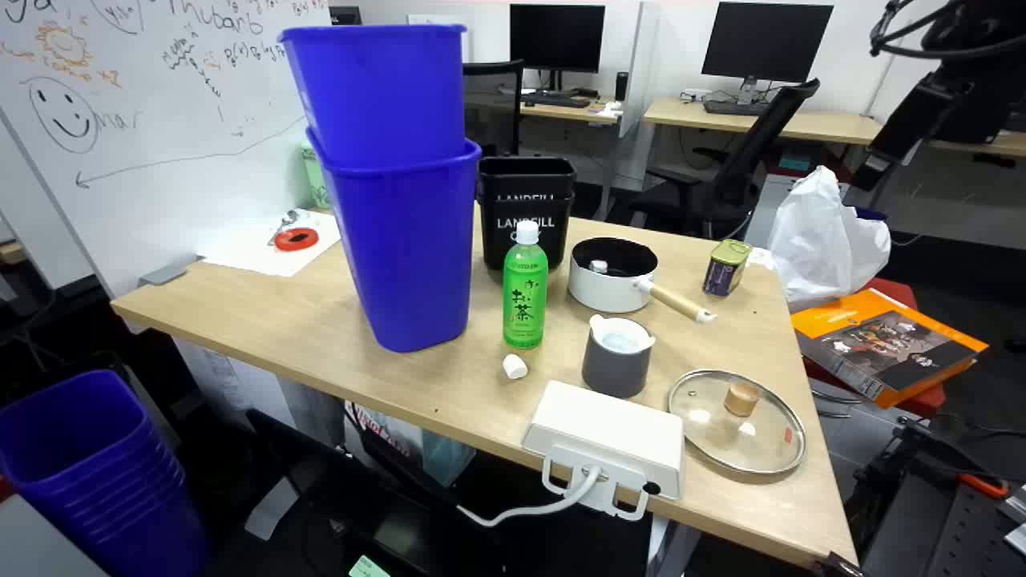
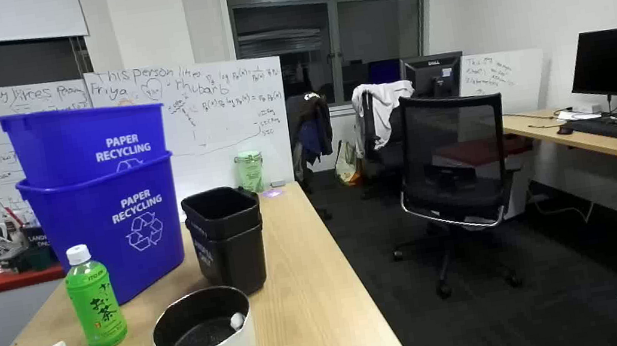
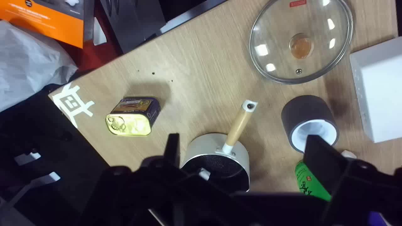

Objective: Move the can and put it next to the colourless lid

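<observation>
The tool (image 3: pixel 243 138) is spread wide and empty. The pull-tab can (image 3: pixel 133 116) stands upright near the corner of the tabletop (image 3: pixel 201 78) with white tape (image 3: pixel 73 102); it is outside the tool's gap, toward this corner.

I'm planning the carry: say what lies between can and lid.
The wrist view shows bare tabletop between can and lid; the saucepan handle ends just off that line.

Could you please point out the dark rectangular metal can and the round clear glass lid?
Dark rectangular metal can (image 3: pixel 131 121), wrist view, on its yellowish top.
Round clear glass lid (image 1: pixel 742 399), in an exterior view, on its tan knob.
</observation>
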Robot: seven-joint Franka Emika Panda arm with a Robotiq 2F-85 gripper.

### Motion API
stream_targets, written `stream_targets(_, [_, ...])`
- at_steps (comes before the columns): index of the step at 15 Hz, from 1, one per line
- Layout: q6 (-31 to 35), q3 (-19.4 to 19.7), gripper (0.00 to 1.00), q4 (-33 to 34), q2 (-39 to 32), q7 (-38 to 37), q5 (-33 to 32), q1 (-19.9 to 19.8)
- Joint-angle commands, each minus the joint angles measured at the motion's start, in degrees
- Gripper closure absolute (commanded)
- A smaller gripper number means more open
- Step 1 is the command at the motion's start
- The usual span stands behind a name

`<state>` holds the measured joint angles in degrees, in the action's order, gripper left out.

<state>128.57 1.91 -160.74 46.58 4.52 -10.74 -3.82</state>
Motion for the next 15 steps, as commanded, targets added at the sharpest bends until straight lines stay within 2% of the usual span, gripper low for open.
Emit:
stream_targets(1, [-0.8,0.0,0.00,-1.0,-0.2,0.0,0.1,0.0])
stream_targets(3, [-0.9,-0.1,0.00,-2.7,-0.9,0.0,0.1,0.1])
stream_targets(15, [-0.3,-0.1,0.00,-1.5,-2.8,-0.1,-0.2,-0.1])
